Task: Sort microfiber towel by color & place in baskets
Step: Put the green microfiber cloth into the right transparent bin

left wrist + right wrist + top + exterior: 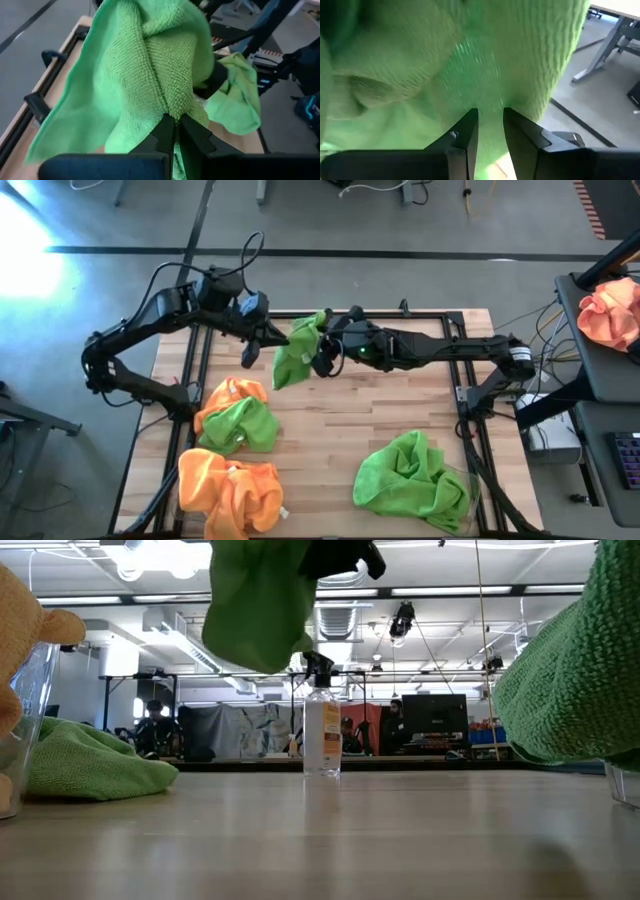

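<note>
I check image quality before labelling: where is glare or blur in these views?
High view: bright glare on the floor at upper left. Right wrist view: the green towel fills the frame, soft and unfocused. Low view: ceiling lights glare; the spray bottle stays sharp.

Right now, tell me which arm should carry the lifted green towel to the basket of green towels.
Right. The right gripper pinches the lifted green towel, and the basket of green towels is on its side. The left gripper also pinches it, and would need to release.

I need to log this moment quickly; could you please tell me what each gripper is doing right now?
Left gripper: closed on the green towel, held above the table.
Right gripper: closed on the same green towel.
</note>
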`<move>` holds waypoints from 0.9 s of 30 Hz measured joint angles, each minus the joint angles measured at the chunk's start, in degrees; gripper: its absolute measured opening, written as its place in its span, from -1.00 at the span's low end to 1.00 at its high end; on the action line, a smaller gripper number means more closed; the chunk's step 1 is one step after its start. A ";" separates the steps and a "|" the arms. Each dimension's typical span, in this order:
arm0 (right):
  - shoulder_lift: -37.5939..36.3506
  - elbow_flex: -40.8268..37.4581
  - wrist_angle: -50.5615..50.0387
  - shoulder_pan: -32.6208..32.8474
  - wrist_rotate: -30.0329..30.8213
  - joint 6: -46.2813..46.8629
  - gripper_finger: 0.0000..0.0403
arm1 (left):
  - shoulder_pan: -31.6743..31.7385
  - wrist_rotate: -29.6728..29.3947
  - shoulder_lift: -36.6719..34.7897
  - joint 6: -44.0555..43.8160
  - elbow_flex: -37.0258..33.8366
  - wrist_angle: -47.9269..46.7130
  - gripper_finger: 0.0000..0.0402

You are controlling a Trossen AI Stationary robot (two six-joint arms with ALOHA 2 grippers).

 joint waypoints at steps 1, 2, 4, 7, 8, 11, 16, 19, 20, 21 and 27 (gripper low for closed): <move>0.14 0.28 0.16 0.01 -0.04 -0.32 -0.57 | -0.30 0.00 -0.02 -0.01 0.55 -0.03 -0.99; 0.15 0.53 0.18 0.02 -0.11 -0.39 -0.57 | -0.60 0.00 -0.02 -0.01 1.18 -0.05 -0.99; 0.15 1.07 0.59 0.02 -0.40 -0.43 -0.57 | -1.12 -0.01 -0.02 0.00 2.63 -0.21 -0.99; 0.15 2.17 0.62 0.02 -1.86 -0.39 -0.57 | -1.66 0.00 -0.02 0.47 4.96 -0.11 -0.99; 0.15 2.63 0.62 0.00 -3.18 -0.43 -0.57 | -1.71 0.01 -0.02 0.59 5.69 -0.13 -0.99; 0.11 3.60 1.88 0.02 -6.00 -1.17 -0.57 | -1.71 0.00 0.02 0.72 7.35 -0.18 -0.99; 0.11 3.62 3.47 0.07 -7.64 -2.42 -0.57 | -1.69 -0.02 0.02 1.30 8.33 -0.20 -0.99; 0.11 3.61 3.85 0.04 -10.43 -1.87 -0.57 | -1.69 -0.42 0.04 1.61 8.33 -0.22 -0.99; 0.11 3.61 4.08 0.06 -10.89 -1.90 -0.57 | -1.69 -0.63 0.04 1.62 8.33 -0.22 -0.99; 0.11 3.61 4.21 0.07 -10.93 -2.15 -0.57 | -1.69 -0.72 0.04 1.62 8.33 -0.22 -0.99; 0.11 3.61 4.48 0.07 -10.98 -2.92 -0.57 | -1.69 -0.89 0.04 1.62 8.33 -0.22 -0.99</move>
